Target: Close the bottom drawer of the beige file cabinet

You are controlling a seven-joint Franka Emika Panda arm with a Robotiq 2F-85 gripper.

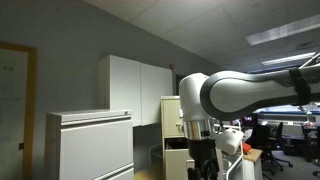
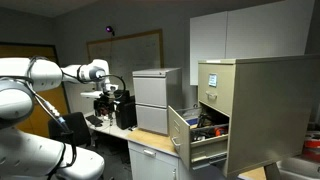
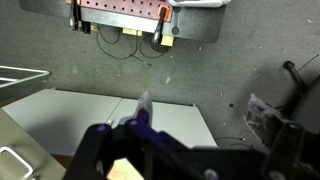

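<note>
The beige file cabinet [image 2: 245, 105] stands at the right, cream-yellow, with white notes on its front. Its bottom drawer [image 2: 192, 138] is pulled far out and holds items. In an exterior view the cabinet [image 1: 171, 115] shows partly behind my arm. My gripper [image 3: 205, 112] is open and empty, its two fingers wide apart over a grey surface and a white panel. In an exterior view the gripper [image 2: 110, 94] hangs far to the left of the cabinet, well apart from the drawer.
A wide pale grey-white low cabinet [image 2: 156, 100] stands between my arm and the beige one; it also shows in an exterior view [image 1: 90, 145]. Tall white cupboards [image 1: 135, 85] stand behind. A desk [image 2: 140, 142] with dark equipment runs below. Office chairs [image 1: 270, 135] stand at the right.
</note>
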